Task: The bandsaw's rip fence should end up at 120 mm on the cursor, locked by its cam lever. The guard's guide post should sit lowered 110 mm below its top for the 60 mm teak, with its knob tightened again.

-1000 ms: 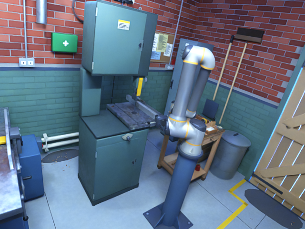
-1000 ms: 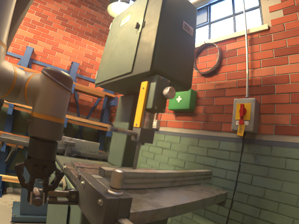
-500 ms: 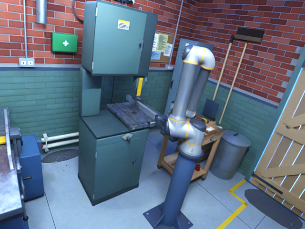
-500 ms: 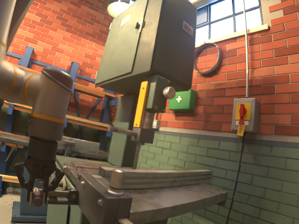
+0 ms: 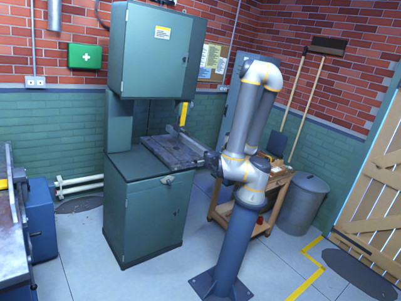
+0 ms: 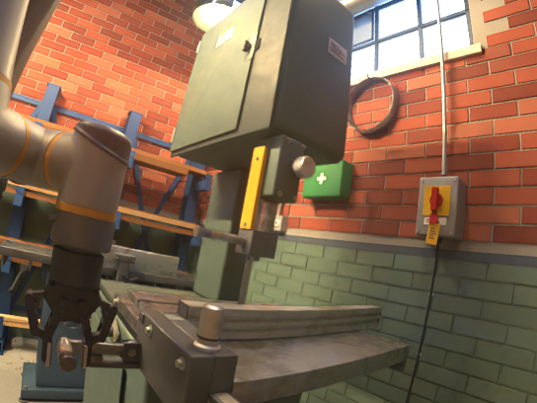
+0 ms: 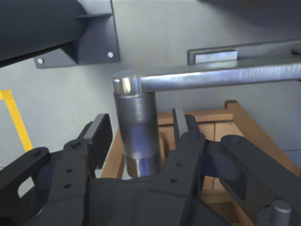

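My gripper (image 7: 140,131) is open and holds nothing; it hangs at the front of the bandsaw table with its fingers on either side of the cam lever's round steel handle (image 7: 138,136). The lever arm (image 7: 219,73) runs level from the handle back to the rip fence's head (image 6: 182,345). The fence (image 6: 291,316) lies across the table (image 5: 171,150), beside the blade. Above the table the yellow guard (image 6: 252,187) hangs on its guide post, with a round metal knob (image 6: 303,167) on the housing beside it.
The green bandsaw cabinet (image 5: 145,201) stands to the left of my blue pedestal (image 5: 233,246). A wooden workbench (image 5: 259,194) and a grey bin (image 5: 303,202) sit behind the pedestal. A blue machine (image 5: 39,220) stands at the far left.
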You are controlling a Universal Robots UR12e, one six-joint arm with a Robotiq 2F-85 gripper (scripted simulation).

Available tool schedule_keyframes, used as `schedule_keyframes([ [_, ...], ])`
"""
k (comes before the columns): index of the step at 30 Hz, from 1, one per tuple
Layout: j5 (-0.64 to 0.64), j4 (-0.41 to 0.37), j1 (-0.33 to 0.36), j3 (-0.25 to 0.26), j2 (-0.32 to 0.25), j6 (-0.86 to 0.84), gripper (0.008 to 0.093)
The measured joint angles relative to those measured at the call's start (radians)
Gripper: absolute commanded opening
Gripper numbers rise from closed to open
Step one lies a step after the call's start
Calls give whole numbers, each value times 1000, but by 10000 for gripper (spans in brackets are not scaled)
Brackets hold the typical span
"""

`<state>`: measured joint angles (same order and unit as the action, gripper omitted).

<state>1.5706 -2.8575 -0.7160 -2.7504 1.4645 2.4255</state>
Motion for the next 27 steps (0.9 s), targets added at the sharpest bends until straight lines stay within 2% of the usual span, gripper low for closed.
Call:
schedule_keyframes([
  [11, 0, 23, 0, 2, 20, 0, 530],
  [27, 0, 225, 0, 31, 194, 0, 530],
])
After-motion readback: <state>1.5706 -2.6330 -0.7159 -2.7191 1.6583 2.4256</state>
